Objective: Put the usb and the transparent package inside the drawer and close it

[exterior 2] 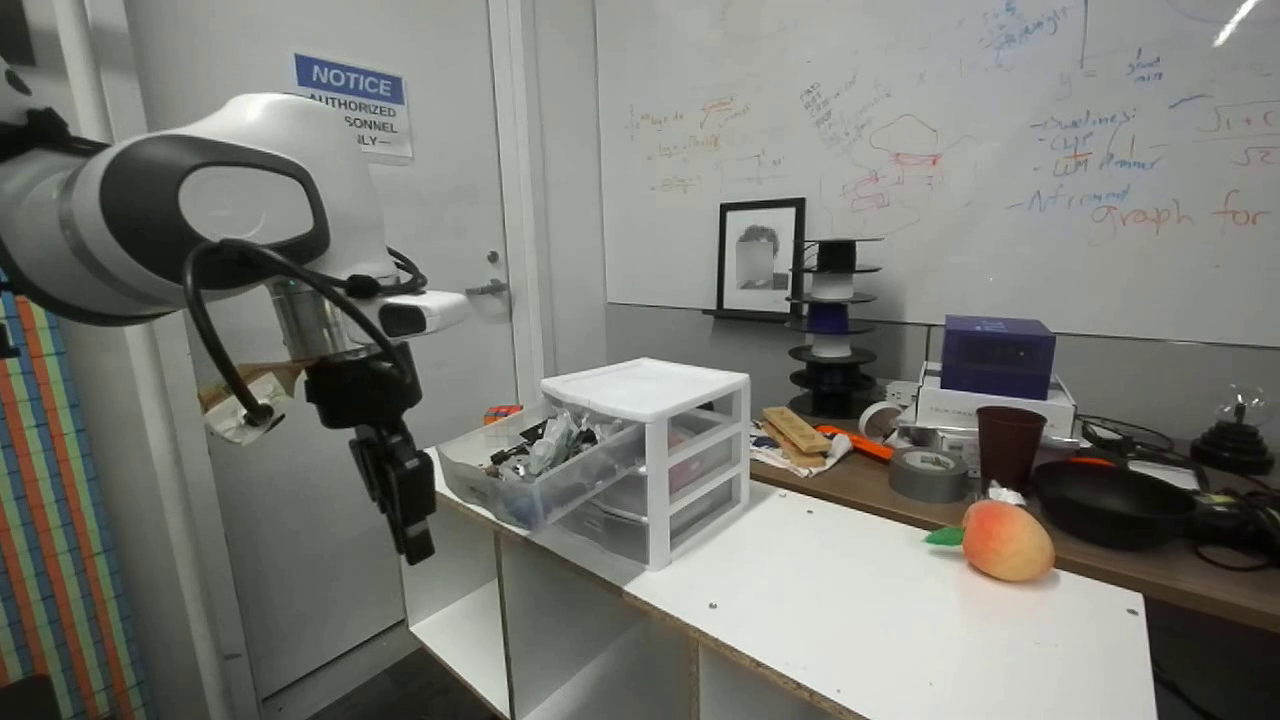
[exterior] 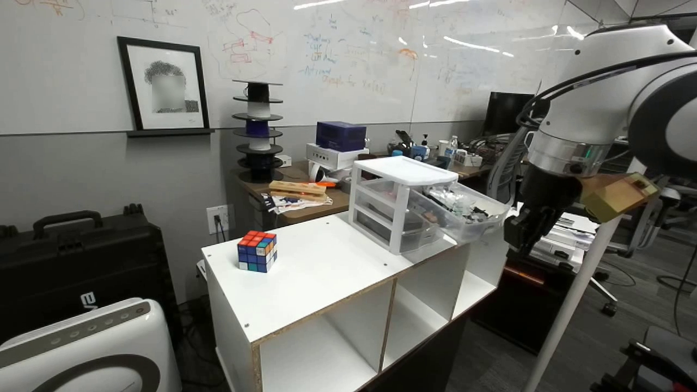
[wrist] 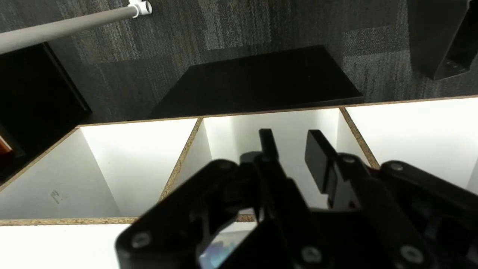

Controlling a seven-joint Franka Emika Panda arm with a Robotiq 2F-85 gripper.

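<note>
"What's in view?"
"My black two-fingered claw [wrist: 290, 141] hangs, fingers [wrist: 316, 160] parted, beyond the white particleboard counter's [exterior: 321, 272] cubby-side edge."
"On top?"
"Well in from the corners, a white-framed plastic unit [exterior: 405, 170], its translucent top drawer [exterior 2: 572, 495] pulled toward that edge, crinkled clear packaging [exterior 2: 553, 446] inside. I can't make out the USB."

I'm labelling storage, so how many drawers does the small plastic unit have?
3: the top drawer, pulled out; below it, the middle drawer and the bottom drawer, inside the white frame.

A puzzle cube [exterior: 257, 251] sits on the cabinet [exterior: 313, 283].
</note>
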